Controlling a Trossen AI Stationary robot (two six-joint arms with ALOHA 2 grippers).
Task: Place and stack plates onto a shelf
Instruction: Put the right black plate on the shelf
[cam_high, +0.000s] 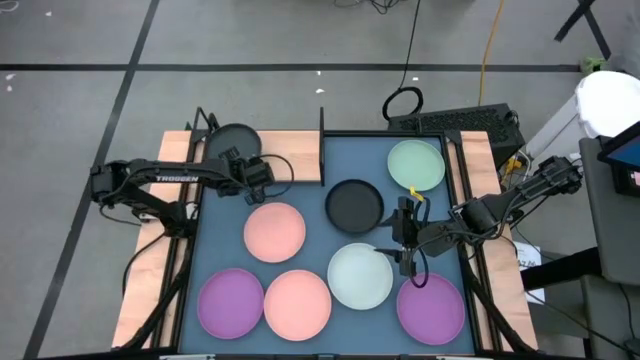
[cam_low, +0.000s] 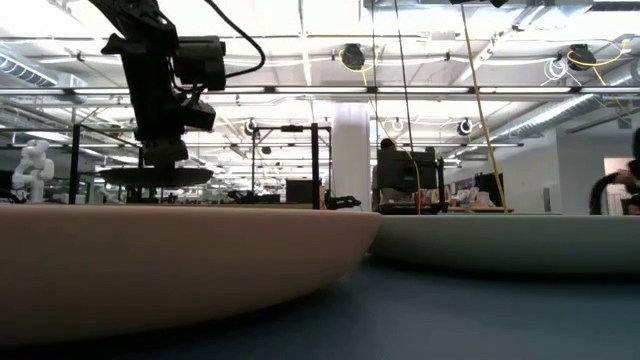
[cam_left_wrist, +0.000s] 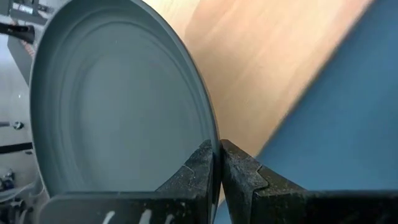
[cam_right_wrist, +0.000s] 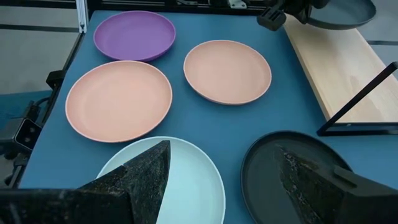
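Note:
My left gripper (cam_high: 250, 170) is shut on a black plate (cam_high: 232, 143) and holds it over the light wooden shelf (cam_high: 176, 146) at the table's far left; the low view shows this plate (cam_low: 155, 175) up in the air. My right gripper (cam_high: 405, 243) hangs open over the mat, between the second black plate (cam_high: 355, 204) and the pale blue-white plate (cam_high: 360, 275), touching neither. In the right wrist view its fingers (cam_right_wrist: 143, 177) stand wide apart above these two plates. The pale green plate (cam_high: 416, 163), two pink plates (cam_high: 274, 231) (cam_high: 297, 303) and two purple plates (cam_high: 231, 301) (cam_high: 430, 308) lie flat on the mat. My left gripper pinches the black plate's rim (cam_left_wrist: 210, 134) between its two fingers (cam_left_wrist: 239, 171), one on each face of the rim. The fingers reach it from the plate's near-right side. The plate (cam_low: 155, 175) is lifted clear and roughly level above the shelf board (cam_left_wrist: 267, 68).
The blue-grey mat (cam_high: 320, 195) covers the middle of the table, and wooden strips run along both of its sides. Thin black frame posts (cam_high: 322, 140) stand at the shelf's right end. A keyboard (cam_high: 455, 122) and cables lie beyond the far right corner.

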